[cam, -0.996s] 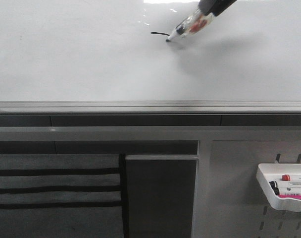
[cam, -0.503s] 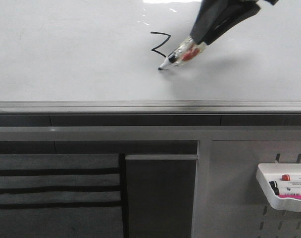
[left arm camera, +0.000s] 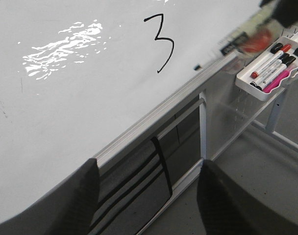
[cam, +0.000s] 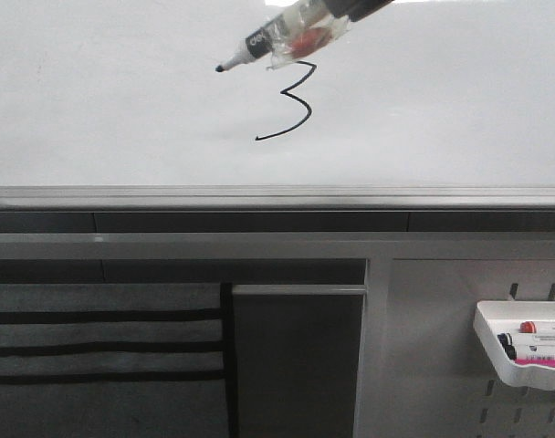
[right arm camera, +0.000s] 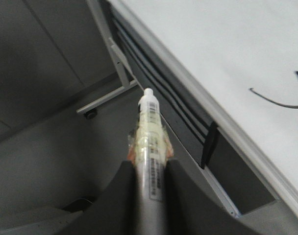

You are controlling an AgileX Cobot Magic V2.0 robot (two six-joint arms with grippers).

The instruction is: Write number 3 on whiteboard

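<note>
The whiteboard fills the upper front view. A black number 3 with a long lower-left tail is drawn on it. It also shows in the left wrist view, and its tail shows in the right wrist view. My right gripper is shut on a white-bodied marker. In the front view the marker lies over the top of the numeral, its black tip to the upper left, apart from the stroke. My left gripper is open and empty by the board's edge.
A grey metal rail runs along the board's near edge. Below it hangs a dark striped cloth. A grey perforated panel carries a white tray with several markers. The tray also shows in the left wrist view.
The marker drew the lower curve and tail of the 3, then moved up and left, away from the end of the stroke. The right gripper has risen toward the top of the view.
</note>
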